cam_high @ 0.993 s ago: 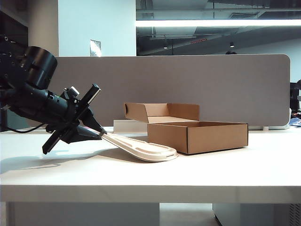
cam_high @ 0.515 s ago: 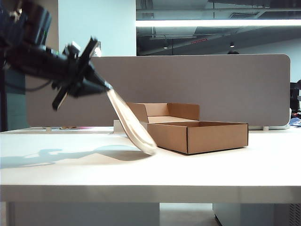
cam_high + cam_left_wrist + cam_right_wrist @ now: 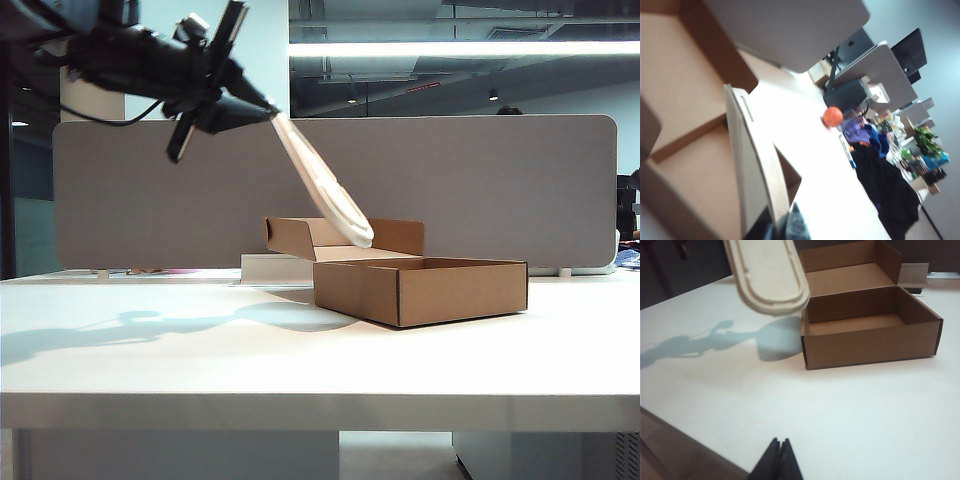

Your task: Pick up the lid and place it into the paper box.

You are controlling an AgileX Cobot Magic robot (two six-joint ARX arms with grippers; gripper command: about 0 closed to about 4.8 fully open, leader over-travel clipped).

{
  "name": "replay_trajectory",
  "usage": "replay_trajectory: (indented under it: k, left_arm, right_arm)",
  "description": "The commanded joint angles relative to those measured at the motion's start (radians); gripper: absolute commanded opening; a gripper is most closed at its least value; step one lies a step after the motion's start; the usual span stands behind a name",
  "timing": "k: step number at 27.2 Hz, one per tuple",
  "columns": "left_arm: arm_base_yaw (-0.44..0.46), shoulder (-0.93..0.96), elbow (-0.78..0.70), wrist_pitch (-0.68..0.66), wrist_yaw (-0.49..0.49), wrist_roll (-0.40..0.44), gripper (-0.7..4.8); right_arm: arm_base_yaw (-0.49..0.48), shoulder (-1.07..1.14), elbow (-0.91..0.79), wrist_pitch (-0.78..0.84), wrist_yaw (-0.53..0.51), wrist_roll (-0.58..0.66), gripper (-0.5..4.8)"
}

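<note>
Your left gripper (image 3: 268, 112), clamped on pale beige pulp-fibre lid (image 3: 325, 185), has lifted it off white table (image 3: 200, 350), tilted over brown cardboard box's (image 3: 440, 290) rear flap. Right gripper (image 3: 779, 444): closed, empty, near table's front edge.

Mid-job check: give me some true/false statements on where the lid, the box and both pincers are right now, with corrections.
1. The left pincer grips the lid by one edge. True.
2. The lid lies flat on the table. False: it hangs in the air, tilted down toward the box.
3. The box is empty. True, as far as the right wrist view shows its inside.
4. The right pincer is open over the box. False: it is shut and low over the table, short of the box.
5. The lid's lower end touches the box floor. False: it is above the box's left end, clear of it.
</note>
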Motion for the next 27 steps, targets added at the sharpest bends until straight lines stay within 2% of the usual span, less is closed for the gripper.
replay_trajectory:
  k: [1, 8, 10, 16, 19, 23, 27]
  left_arm:
    - [-0.055, 0.037, 0.054, 0.005, -0.096, 0.083, -0.06]
    - [-0.121, 0.181, 0.183, 0.005, -0.120, 0.090, -0.06]
    - [-0.148, 0.253, 0.248, -0.012, -0.122, 0.136, -0.06]
    - [-0.154, 0.268, 0.267, -0.181, -0.142, 0.268, -0.06]
    - [-0.147, 0.261, 0.267, -0.233, -0.142, 0.288, -0.06]
    - [-0.139, 0.251, 0.267, -0.235, -0.142, 0.295, -0.06]
    - [-0.099, 0.208, 0.270, -0.286, -0.159, 0.385, -0.06]
  right_arm:
    - [0.001, -0.001, -0.005, 0.018, 0.002, 0.000, -0.08]
    - [0.002, -0.001, -0.005, 0.018, -0.002, 0.001, -0.08]
    - [0.002, -0.001, -0.005, 0.018, -0.003, 0.001, -0.08]
    - [0.002, -0.001, -0.005, 0.018, -0.010, 0.023, -0.08]
    - [0.002, -0.001, -0.005, 0.018, -0.010, 0.023, -0.08]
    - [0.002, -0.001, -0.005, 0.018, -0.010, 0.023, -0.08]
    - [0.002, -0.001, -0.005, 0.018, -0.010, 0.023, -0.08]
